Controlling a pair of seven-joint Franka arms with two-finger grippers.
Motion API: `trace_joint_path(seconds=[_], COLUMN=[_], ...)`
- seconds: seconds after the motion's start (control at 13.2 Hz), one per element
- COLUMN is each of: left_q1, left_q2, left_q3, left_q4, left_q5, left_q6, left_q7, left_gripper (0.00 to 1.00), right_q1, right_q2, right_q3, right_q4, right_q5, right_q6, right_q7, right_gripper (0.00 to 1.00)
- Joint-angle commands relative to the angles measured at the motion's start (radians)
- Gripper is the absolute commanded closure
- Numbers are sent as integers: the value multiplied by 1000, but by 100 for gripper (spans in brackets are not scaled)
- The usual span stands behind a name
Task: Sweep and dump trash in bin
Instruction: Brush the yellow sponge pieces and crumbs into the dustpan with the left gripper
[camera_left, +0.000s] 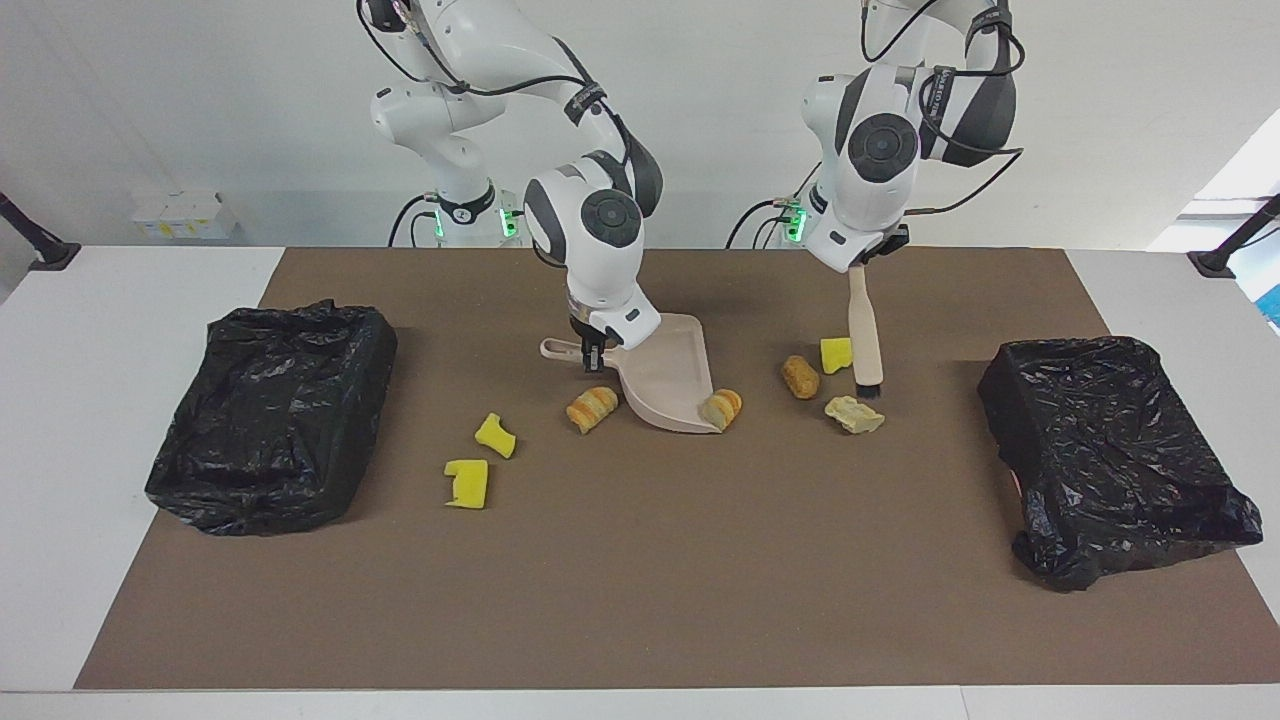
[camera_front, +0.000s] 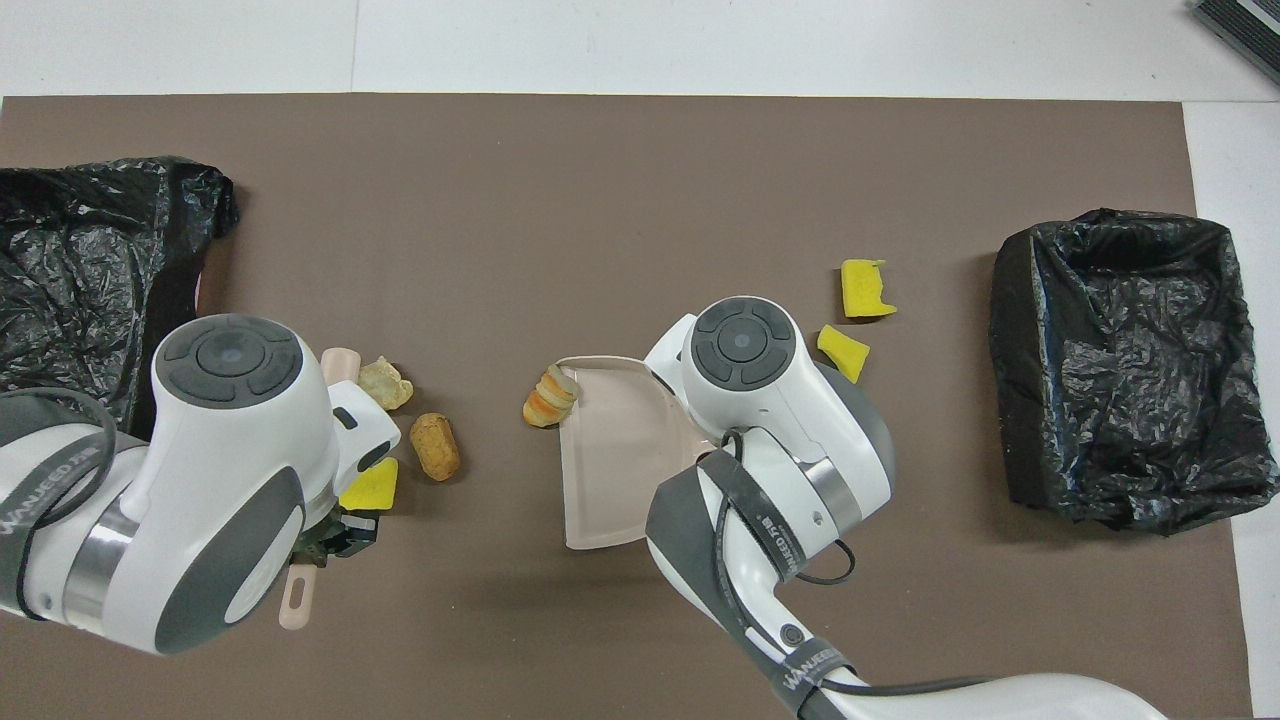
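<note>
White table (camera_left: 60, 420) carries a brown mat (camera_left: 640, 580) (scraps (camera_left: 468, 483), two bins (camera_left: 272, 415)).

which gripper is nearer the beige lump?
Left. The left gripper, holding the brush, is up over the scraps with the brush bristles just beside the beige lump. The right gripper holds the dustpan handle, toward the right arm's end.

Open worktop (camera_left: 640, 580): wide bare mat farther from the robots — free passage.
Middle: dustpan (camera_left: 668, 385), brush (camera_left: 865, 335), scattered trash (camera_left: 800, 377) — cluttered.
Ends: black bins (camera_left: 275, 415) block.
</note>
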Motion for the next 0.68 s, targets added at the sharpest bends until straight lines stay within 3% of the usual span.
trace_joint_path(seconds=[0.0, 0.23, 0.61], left_q1=[32, 139, 121], left_q2=[-109, -140, -130], left_q3=[-4, -4, -6], left_q4=[-147, -267, -391], left_q5=[0, -3, -60], left_q6=[85, 189, 378], left_q7=[-82, -82, -123], left_gripper=[100, 100, 100], right_q1=[-5, -5, -5], right_q2=[-24, -24, -24], right_q3=[4, 4, 4], right_q4=[-31, -31, -31], right_q5=[-13, -13, -13], right_q6=[7, 9, 9], right_q7=[-38, -38, -38], right_gripper=[100, 100, 100])
